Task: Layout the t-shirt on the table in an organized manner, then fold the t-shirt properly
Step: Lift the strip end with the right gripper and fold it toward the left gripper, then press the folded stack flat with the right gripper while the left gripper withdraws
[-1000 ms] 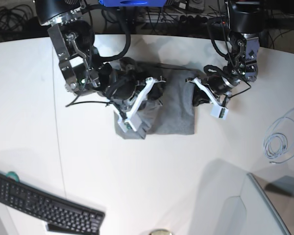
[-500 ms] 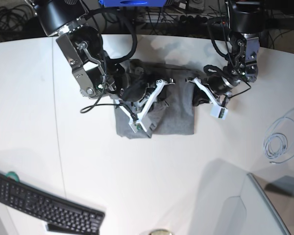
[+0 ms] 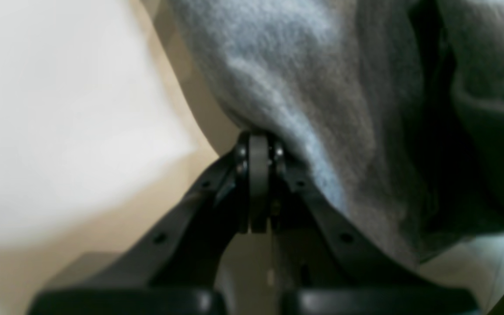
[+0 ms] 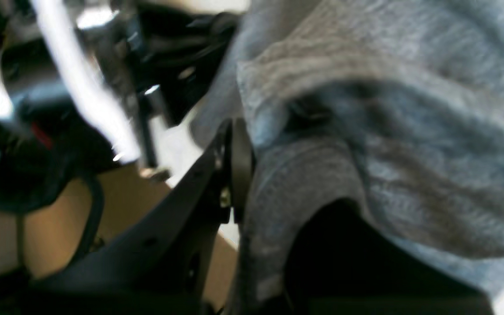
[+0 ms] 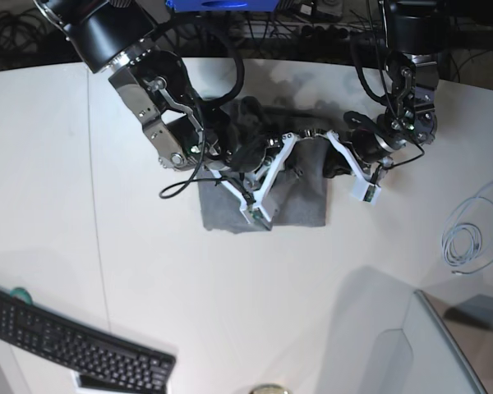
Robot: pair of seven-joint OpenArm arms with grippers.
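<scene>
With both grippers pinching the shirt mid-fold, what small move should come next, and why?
Probably the right gripper should carry its pinched flap a little further toward the left gripper and lower it. Both are shut on the t-shirt, and the fold looks unfinished, with the cloth bunched under the right arm rather than flat on the table.

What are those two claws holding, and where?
Both pinch the t-shirt. The left gripper is shut on a fabric edge; the right gripper is shut on a folded hem.

Robotics lab, white table (image 5: 230, 312), cable tangle (image 5: 16, 29), keyboard (image 5: 74, 345)
</scene>
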